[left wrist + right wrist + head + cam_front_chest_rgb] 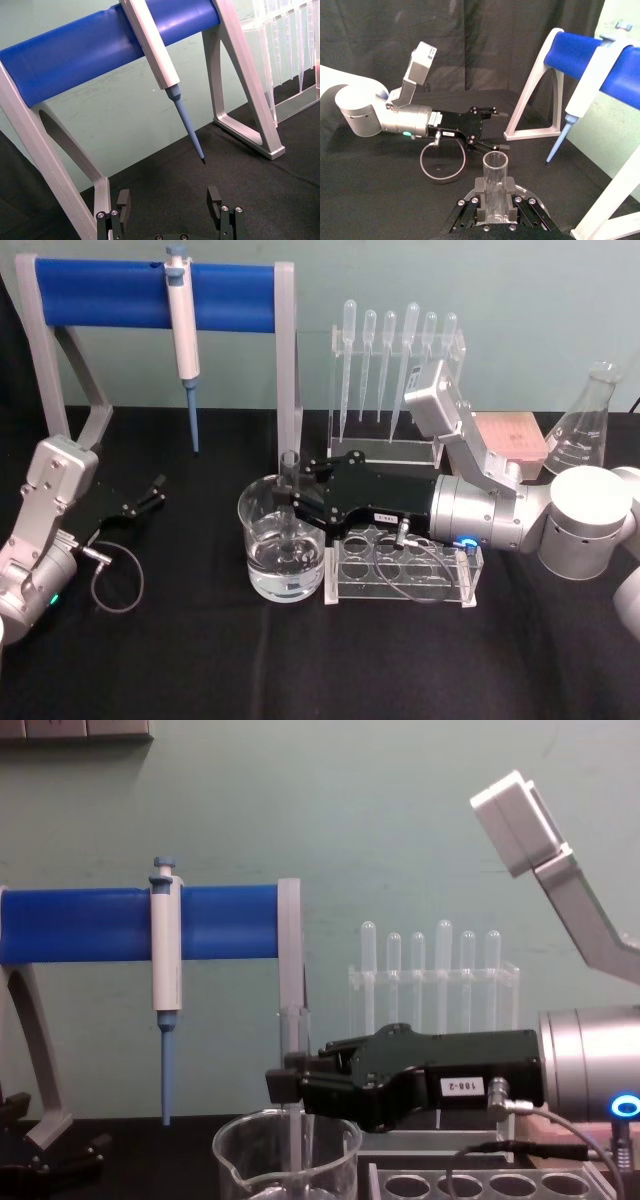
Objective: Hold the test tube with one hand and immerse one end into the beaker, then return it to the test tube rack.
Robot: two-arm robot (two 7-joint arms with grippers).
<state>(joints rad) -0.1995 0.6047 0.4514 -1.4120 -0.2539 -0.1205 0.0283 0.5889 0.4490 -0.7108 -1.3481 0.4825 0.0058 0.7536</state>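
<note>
Right hand [495, 201] clamps the test tube [495, 172] upright, its lower end inside the beaker [258, 540]; a sideways exit could knock glass against rim. Left hand [148, 494] sits wide open, well apart.

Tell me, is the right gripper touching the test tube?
Touching. The right wrist view shows the right gripper clamping the test tube from both sides, no gap.

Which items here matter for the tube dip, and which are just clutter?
In use:
- test tube, upright, lower end inside the beaker
- right gripper, shut on it
- test tube rack

Lying about:
- blue-and-white pipette on its stand
- plastic pipettes
- flask
- pink box
- left gripper, open, idle at the left
</note>
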